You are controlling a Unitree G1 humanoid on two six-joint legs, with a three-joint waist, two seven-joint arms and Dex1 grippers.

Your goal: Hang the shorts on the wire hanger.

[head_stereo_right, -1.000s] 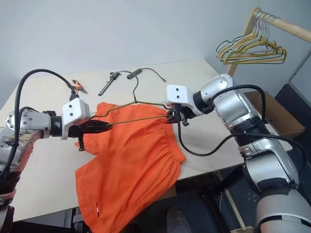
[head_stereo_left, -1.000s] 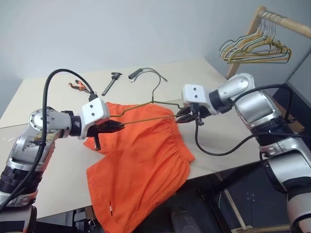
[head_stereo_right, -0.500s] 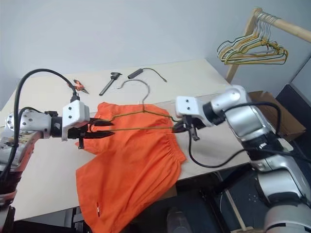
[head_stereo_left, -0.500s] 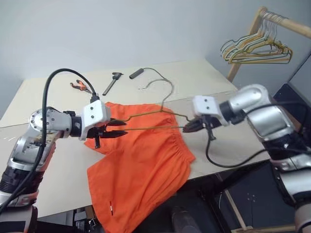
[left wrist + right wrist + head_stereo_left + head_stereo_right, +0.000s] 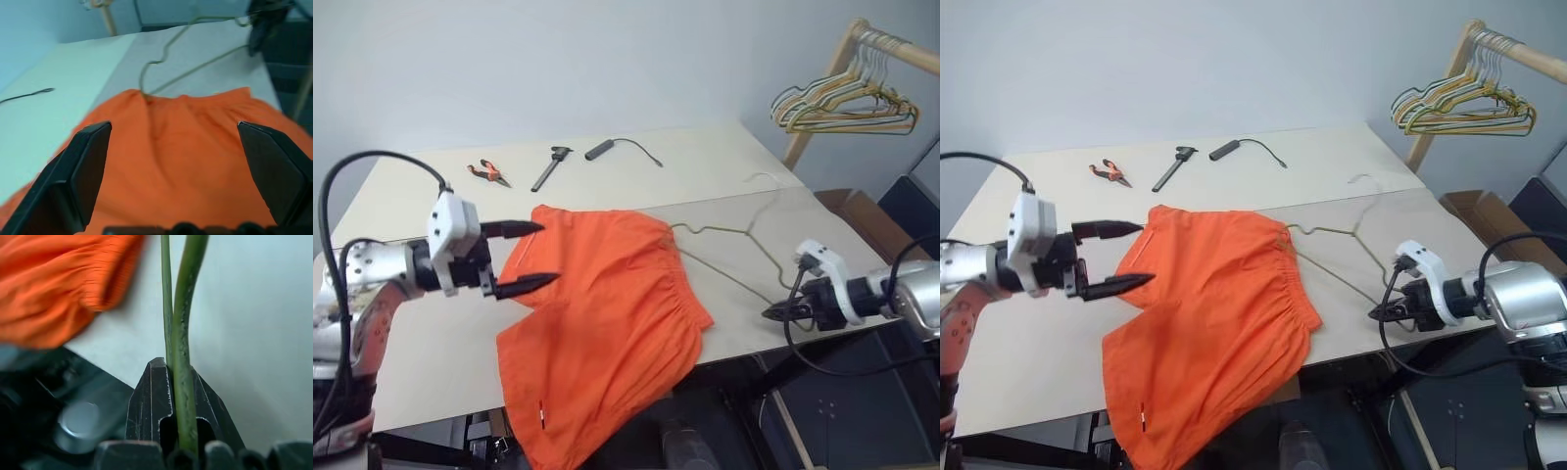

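The orange shorts (image 5: 607,313) lie flat on the table (image 5: 431,343), with one leg hanging over the front edge. My left gripper (image 5: 548,253) hovers open just left of the shorts with nothing between its fingers (image 5: 73,181). The thin olive wire hanger (image 5: 734,259) stretches to the right of the waistband, its hook (image 5: 762,179) pointing away from me. One end of the hanger meets the waistband (image 5: 144,93), and I cannot tell whether it goes inside. My right gripper (image 5: 771,313) is shut on the hanger's other corner (image 5: 183,333) at the table's front right edge.
Orange-handled pliers (image 5: 487,171), a black tool (image 5: 548,166) and a black cable (image 5: 626,147) lie at the back of the table. A wooden rack with a bunch of wire hangers (image 5: 847,103) stands at the far right, with a cardboard box (image 5: 862,211) below it.
My left gripper opened, let go of the hanger and drew back to the left. My right gripper swung right and down, pulling the hanger off the shorts towards the table's front right edge.
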